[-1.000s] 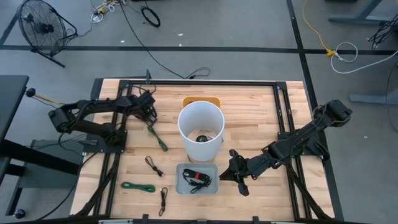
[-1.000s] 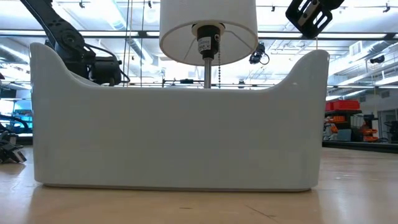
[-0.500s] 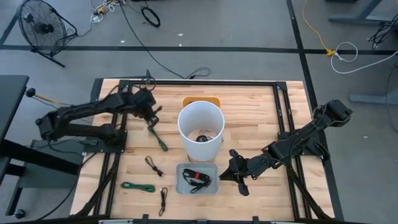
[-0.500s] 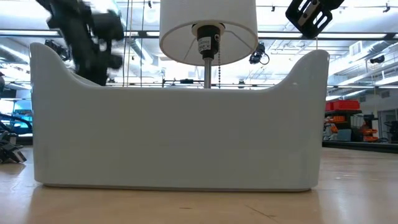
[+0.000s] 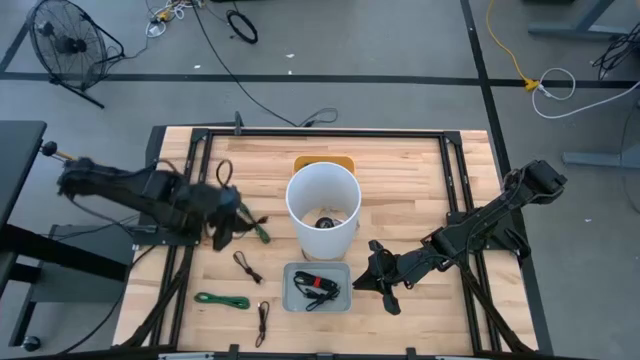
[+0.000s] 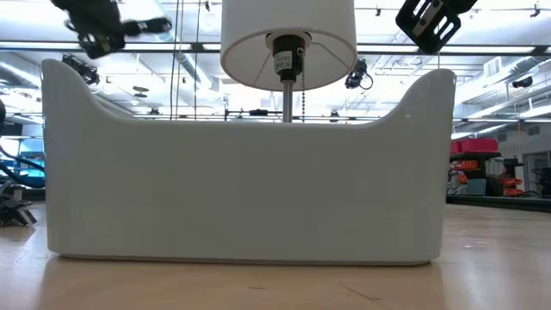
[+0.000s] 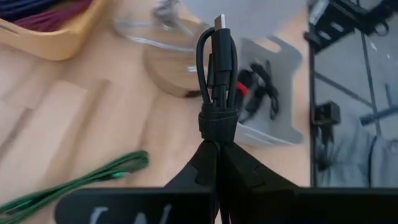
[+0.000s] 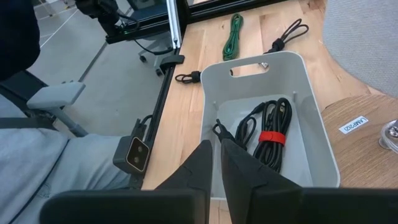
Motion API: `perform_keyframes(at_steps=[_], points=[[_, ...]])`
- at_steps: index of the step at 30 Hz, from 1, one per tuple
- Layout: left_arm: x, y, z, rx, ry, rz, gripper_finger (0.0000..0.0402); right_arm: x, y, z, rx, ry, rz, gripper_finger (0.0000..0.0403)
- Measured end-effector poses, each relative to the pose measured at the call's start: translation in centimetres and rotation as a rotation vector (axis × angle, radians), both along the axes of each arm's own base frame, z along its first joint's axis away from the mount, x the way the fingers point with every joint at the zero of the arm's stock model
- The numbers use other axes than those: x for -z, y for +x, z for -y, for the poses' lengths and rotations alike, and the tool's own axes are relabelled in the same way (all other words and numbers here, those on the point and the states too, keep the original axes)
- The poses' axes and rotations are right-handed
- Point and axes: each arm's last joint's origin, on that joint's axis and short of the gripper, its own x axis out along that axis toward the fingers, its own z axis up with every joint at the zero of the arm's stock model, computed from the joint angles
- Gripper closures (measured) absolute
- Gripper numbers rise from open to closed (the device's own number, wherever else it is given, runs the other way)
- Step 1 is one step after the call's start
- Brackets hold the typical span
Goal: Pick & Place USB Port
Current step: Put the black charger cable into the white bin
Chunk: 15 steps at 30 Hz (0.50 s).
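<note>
My left gripper (image 7: 217, 148) is shut on a bundled black USB cable (image 7: 217, 68) and hovers over the table's left half (image 5: 222, 225), left of the white lamp (image 5: 323, 205). It shows blurred high in the low view (image 6: 103, 26). The grey bin (image 5: 317, 287) sits at the near edge and holds a black cable with a red band (image 8: 272, 137). My right gripper (image 8: 216, 149) is shut on nothing. It waits just right of the bin (image 5: 378, 278). My left gripper pinches the black cable bundle between its two fingers at one end, just below the wrap band (image 7: 217, 121). The fingers lie along the bundle. It sticks straight out past the fingertips, lifted clear of the table, with the plug (image 7: 219, 22) at its free end.
Two green cables (image 5: 258, 228) (image 5: 222, 300) and two small black cables (image 5: 247, 266) (image 5: 263, 320) lie on the wood left of the bin. A yellow tray (image 5: 323, 162) sits behind the lamp. A black frame (image 5: 330, 132) borders the table.
My left gripper has swung from the far-left area beside the lamp toward the near edge and risen, moving fast enough to blur. It has carried the black cable bundle with it. The right arm has kept still.
</note>
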Motion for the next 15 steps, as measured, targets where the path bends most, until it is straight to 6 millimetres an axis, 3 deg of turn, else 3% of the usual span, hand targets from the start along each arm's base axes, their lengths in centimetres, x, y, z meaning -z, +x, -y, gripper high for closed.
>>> perform_keyframes(at_steps=[7, 15], points=[[0.4, 1.7, 6.4, 0.147, 0.037, 0.113, 0.0392, 0.0, 0.0, 0.0, 0.000, 0.001, -0.001, 0.0365], [4.4, 4.1, 13.6, 0.219, 0.155, 0.132, 0.0393, 0.0, 0.0, 0.0, -0.001, 0.001, -0.001, 0.0365]])
